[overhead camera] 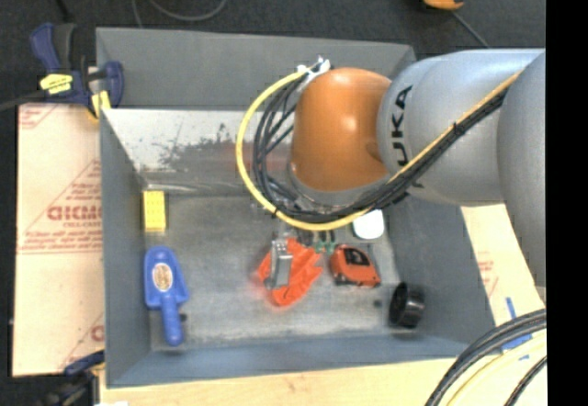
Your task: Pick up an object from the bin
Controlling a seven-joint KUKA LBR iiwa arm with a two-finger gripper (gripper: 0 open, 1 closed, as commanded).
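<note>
My gripper (pixel 283 259) is down at the crumpled orange-red soft thing (pixel 296 281) at mid-floor of the grey metal bin (pixel 119 239); open or clamped, I cannot tell; my orange wrist cover (pixel 335 133) hides its top and half a small white object (pixel 369 227).

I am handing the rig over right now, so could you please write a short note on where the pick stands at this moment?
Gripper: low over the middle of the bin, right at a crumpled orange-red thing. Whether it has a grip cannot be told.
Others: orange-and-black tape measure just right of it, white thing behind that, black round thing near the front right corner, yellow block and blue handled thing along the left side.
Done: nothing is lifted out yet.
Left: confirm a grip, then lift the thing clear.
</note>
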